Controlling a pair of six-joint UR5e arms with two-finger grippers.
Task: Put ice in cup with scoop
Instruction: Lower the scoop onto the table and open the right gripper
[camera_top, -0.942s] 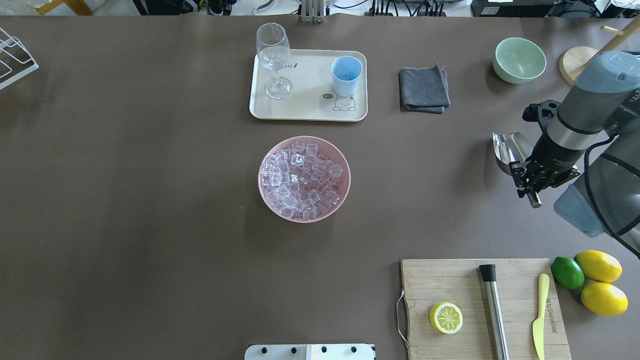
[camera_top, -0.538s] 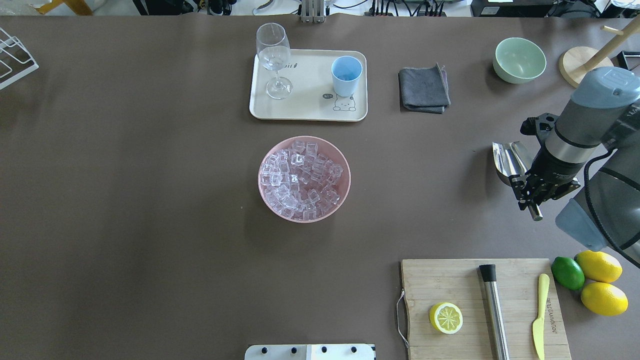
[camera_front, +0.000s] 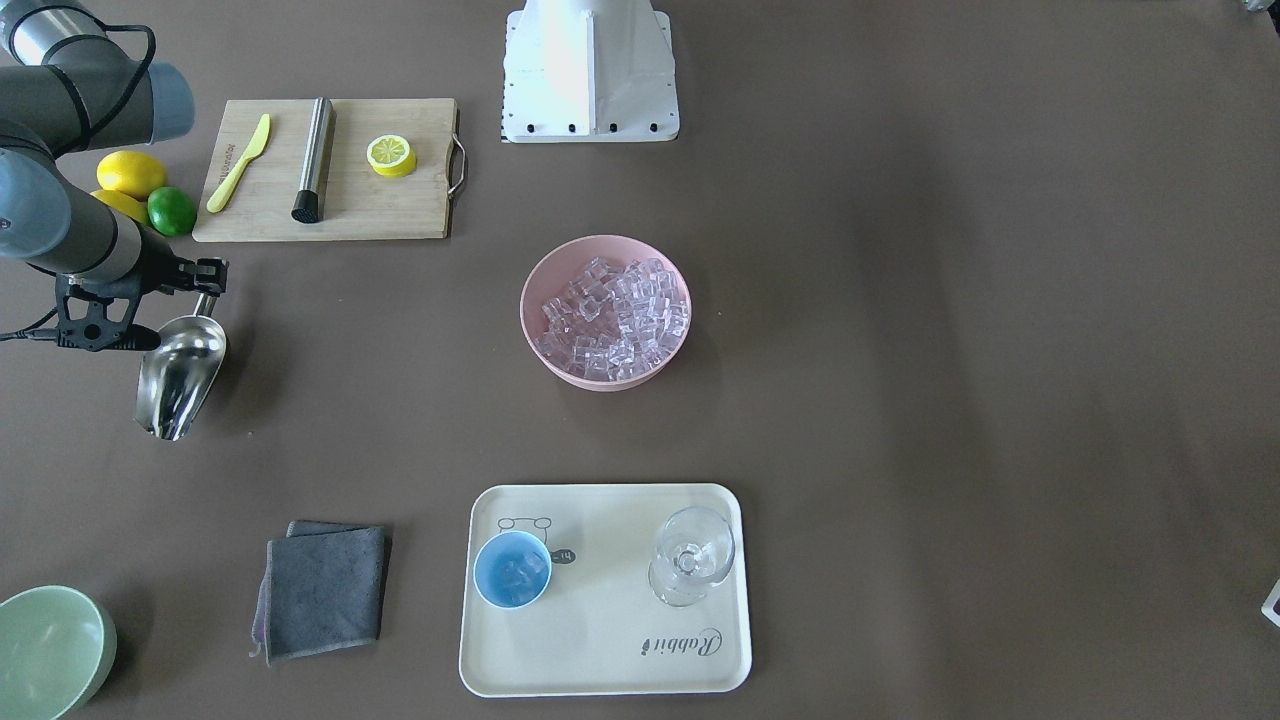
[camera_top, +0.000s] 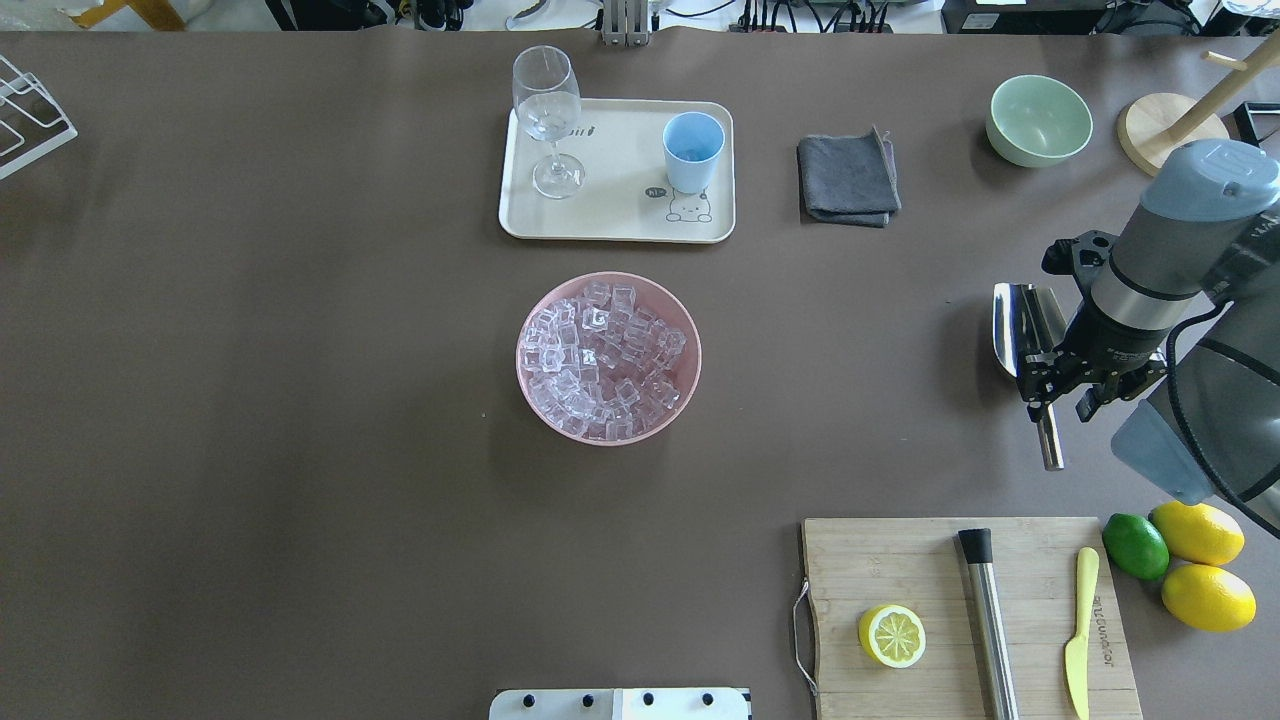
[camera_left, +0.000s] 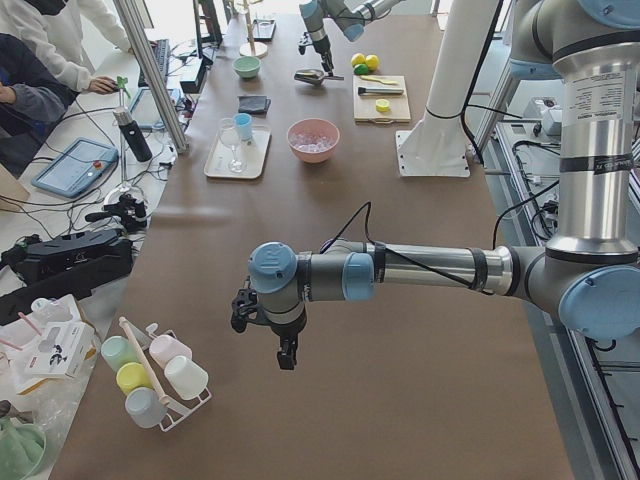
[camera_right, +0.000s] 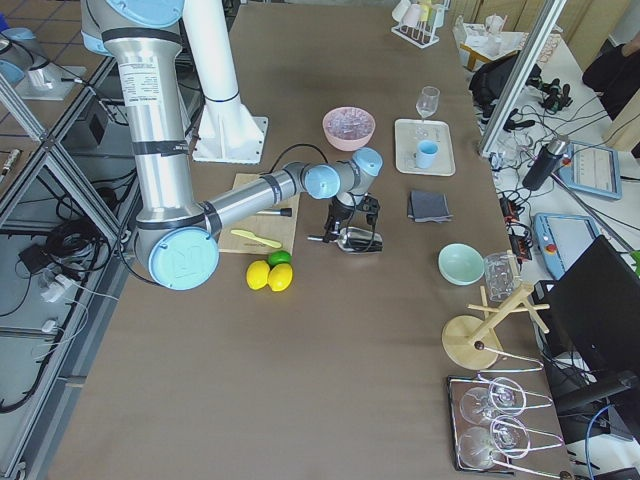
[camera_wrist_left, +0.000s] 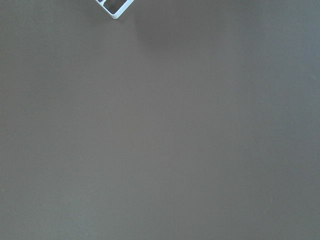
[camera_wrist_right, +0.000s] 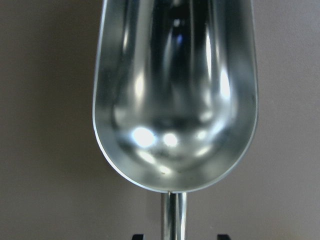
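The steel scoop lies empty on the table at the far right, handle toward the robot; it also shows in the front view and fills the right wrist view. My right gripper straddles the handle, open, with a gap between each finger and the handle. The light-blue cup stands on the cream tray and holds a few ice cubes. Most ice fills the pink bowl at mid-table. My left gripper shows only in the left side view, empty, and I cannot tell whether it is open or closed.
A stemmed glass shares the tray. A grey cloth and a green bowl lie at the back right. A cutting board with a lemon half, steel cylinder and knife sits at the front right, next to lemons and a lime.
The scoop has come down from a tilted hold to lie flat, its handle swung toward the robot. My right gripper's jaws have spread off the handle.
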